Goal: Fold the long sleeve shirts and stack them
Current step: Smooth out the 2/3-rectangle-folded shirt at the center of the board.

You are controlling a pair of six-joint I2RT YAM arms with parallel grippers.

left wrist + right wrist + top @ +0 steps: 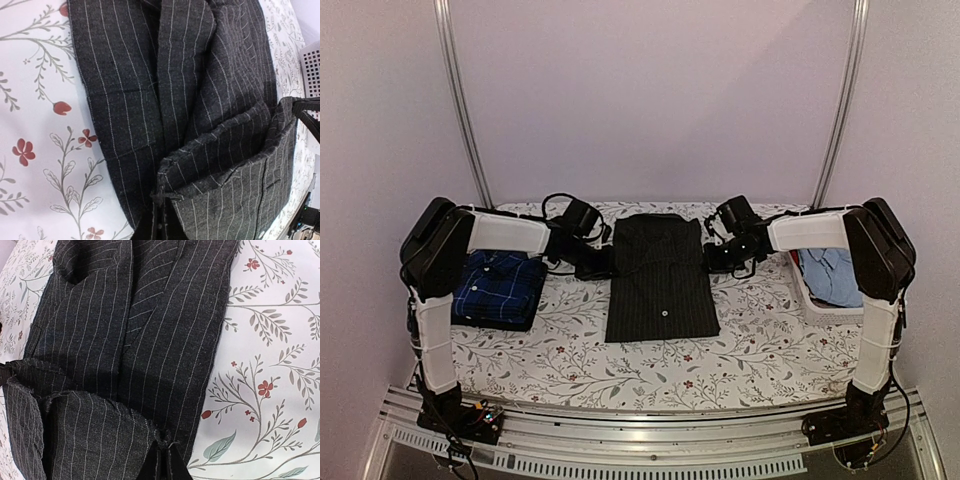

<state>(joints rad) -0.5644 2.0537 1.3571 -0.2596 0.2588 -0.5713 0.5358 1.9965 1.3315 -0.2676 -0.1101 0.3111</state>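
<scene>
The black pinstriped shirt lies lengthwise in the middle of the flowered table, sleeves folded in. My left gripper is shut midway along its left side, pinching the hem. My right gripper is shut midway along its right side. Both hold the near layer's edge across the shirt's middle. The navy checked shirt lies folded at the table's left side, under my left arm.
A white basket at the right edge holds a light blue garment. Two metal poles rise at the back corners. The flowered tablecloth shows around the shirts.
</scene>
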